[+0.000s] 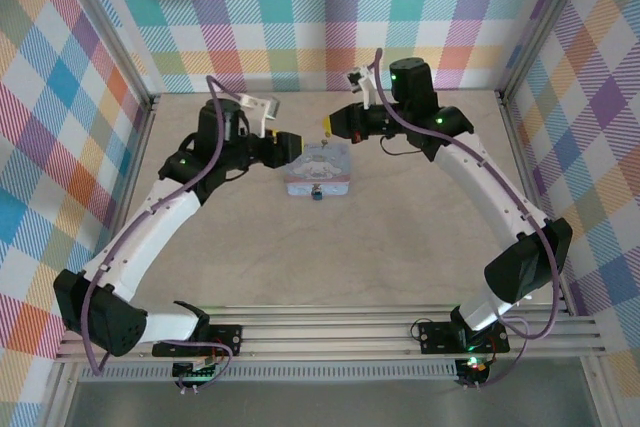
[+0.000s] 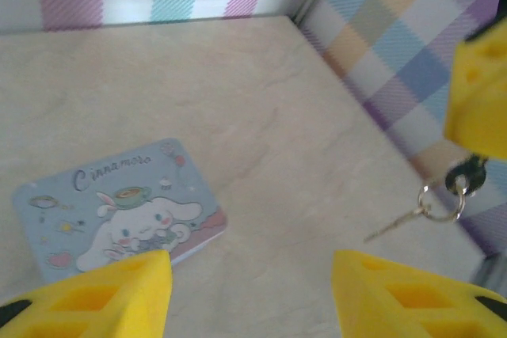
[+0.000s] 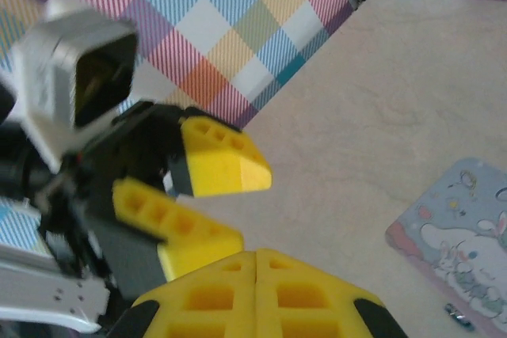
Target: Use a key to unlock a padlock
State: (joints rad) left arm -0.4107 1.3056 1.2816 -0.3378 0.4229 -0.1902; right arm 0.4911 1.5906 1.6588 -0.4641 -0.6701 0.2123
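Yellow-padded left gripper (image 1: 292, 147) is part open and released, its arm bowed in toward table centre. The right gripper (image 1: 330, 129) is clenched on a key ring (image 2: 444, 199) with a silver key (image 2: 394, 225) dangling; the left wrist view shows this. In the top view the padlock (image 1: 316, 194) hangs on the clasp of the tin (image 1: 318, 172), at its 6 o'clock. Beige table (image 1: 400, 247), plaid walls (image 1: 60, 97).

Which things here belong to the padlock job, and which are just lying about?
Job: padlock; pale blue Cinnamoroll tin it hangs on; keys on a ring, clamped by the right gripper, jaws shut; left gripper, jaws open.
Lying about: nothing.
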